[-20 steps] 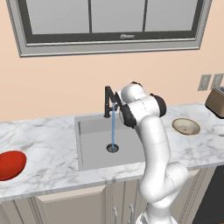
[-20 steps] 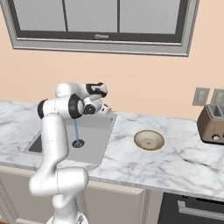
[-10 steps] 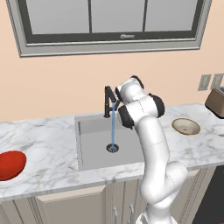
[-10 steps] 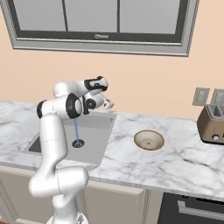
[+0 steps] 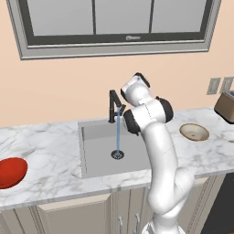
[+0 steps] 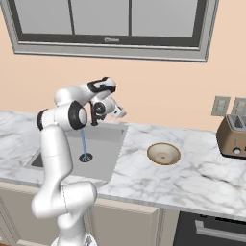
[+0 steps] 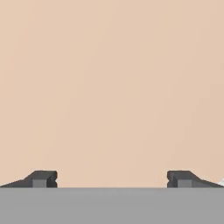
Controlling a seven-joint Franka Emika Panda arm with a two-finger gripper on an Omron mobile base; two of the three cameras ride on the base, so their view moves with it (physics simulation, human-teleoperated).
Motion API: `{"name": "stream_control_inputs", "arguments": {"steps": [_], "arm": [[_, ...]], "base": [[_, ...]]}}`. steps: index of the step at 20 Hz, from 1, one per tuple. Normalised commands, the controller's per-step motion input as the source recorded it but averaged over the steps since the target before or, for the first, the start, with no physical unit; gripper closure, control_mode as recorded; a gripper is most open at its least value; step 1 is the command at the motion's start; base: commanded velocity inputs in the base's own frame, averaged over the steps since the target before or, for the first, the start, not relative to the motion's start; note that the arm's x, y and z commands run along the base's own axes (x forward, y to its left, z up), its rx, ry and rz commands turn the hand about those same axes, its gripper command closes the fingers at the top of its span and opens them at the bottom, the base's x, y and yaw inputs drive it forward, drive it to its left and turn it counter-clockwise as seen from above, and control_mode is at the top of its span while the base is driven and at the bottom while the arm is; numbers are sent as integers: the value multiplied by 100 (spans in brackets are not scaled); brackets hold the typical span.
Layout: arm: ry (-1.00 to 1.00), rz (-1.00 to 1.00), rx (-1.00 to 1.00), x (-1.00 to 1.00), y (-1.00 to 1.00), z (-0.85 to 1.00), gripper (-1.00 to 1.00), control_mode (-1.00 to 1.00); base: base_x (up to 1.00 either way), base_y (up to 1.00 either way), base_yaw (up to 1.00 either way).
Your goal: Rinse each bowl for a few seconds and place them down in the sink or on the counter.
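The red bowl (image 5: 11,172) rests on the counter (image 5: 55,164) at the far left. To the right of the sink (image 5: 98,148) sits the beige bowl (image 5: 194,132) (image 6: 163,153), also on the counter (image 6: 192,178). A thin blue stream of water falls from the black faucet (image 5: 114,105) onto the drain (image 5: 117,155). My gripper (image 6: 120,113) (image 7: 112,179) is held high beside the faucet, above the sink's back edge, and faces the bare peach wall. Its fingertips (image 7: 43,178) stand wide apart and open, with nothing between them.
A brown toaster (image 6: 233,136) (image 5: 226,105) stands at the counter's right end, below wall outlets (image 6: 221,105). A wide grey-framed window (image 5: 114,27) runs above the sink. Beige cabinets (image 5: 82,215) lie under the counter.
My hand has risen a little and turned beside the faucet. The water keeps running and both bowls stay where they were.
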Motion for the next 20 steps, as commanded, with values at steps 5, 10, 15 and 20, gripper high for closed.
{"name": "stream_control_inputs", "arguments": {"steps": [5,10,15,20], "arm": [[3,-7,10,-36,-32,29,-100,-100],[1,-4,11,-52,-22,26,-100,-100],[0,-5,8,-57,-5,19,-100,-100],[-8,-6,2,-49,-2,11,-100,-100]], "base": [[0,0,0],[0,0,0],[0,0,0],[0,0,0]]}}
